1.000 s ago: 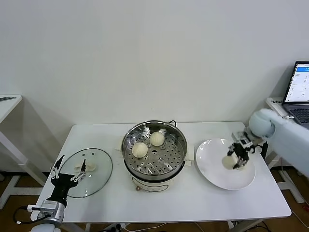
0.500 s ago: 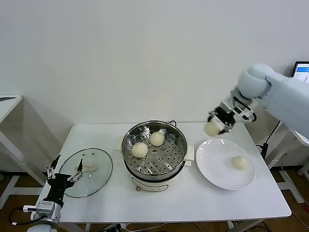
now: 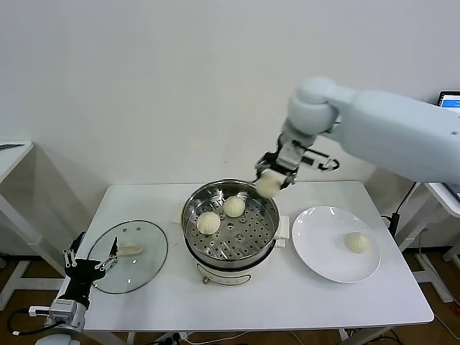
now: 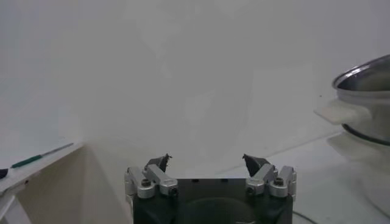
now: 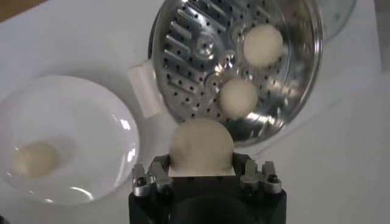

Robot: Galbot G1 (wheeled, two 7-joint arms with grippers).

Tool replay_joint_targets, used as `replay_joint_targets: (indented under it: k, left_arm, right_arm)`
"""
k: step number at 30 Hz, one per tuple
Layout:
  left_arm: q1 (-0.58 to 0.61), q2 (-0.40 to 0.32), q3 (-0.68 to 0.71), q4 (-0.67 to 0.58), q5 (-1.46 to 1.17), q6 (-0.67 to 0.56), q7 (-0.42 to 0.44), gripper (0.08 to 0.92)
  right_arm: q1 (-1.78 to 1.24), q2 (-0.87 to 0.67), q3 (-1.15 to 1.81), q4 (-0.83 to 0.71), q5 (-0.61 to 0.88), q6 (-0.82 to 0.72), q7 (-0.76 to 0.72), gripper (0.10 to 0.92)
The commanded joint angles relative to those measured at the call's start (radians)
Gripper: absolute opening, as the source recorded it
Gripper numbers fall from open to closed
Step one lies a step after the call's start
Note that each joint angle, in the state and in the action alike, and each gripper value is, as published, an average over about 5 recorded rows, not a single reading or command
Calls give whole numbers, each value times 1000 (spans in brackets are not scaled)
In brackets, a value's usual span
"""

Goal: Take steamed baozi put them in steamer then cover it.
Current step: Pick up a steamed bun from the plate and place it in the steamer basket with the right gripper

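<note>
Right hand (image 3: 272,180) clamped on a baozi (image 3: 268,186), which I've carried from the plate (image 3: 316,248) to above the steamer's (image 3: 230,255) right rim, frame centre. Two inside, one left on plate. Left hand (image 3: 90,256) open, lower left.

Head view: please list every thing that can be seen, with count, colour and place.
Buns: four, cream-white; two in the steamer, one on the plate, one held above the steamer's rim.
Steamer: one, shiny steel, table middle.
Plate: one, white, to the steamer's right.
Glass lid: one, clear, to the steamer's left.
Table: one, white.
Laptop: one, far right.
Right gripper: shut on a bun, above the steamer.
Left gripper: open, by the lid.
</note>
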Motion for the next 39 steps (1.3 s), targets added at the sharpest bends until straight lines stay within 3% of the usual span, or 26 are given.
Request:
replay_joint_targets:
  k: [1, 17, 39]
  left_arm:
    - [-2, 2, -14, 9, -3, -1, 3, 823]
    - [-9, 3, -28, 26, -8, -5, 10, 823]
    - [-8, 1, -37, 23, -12, -6, 14, 823]
  right_arm:
    - [-8, 142, -71, 30, -9, 74, 34, 670]
    - [-39, 205, -138, 27, 115, 18, -3, 670]
    - [-133, 277, -133, -49, 24, 13, -11, 670]
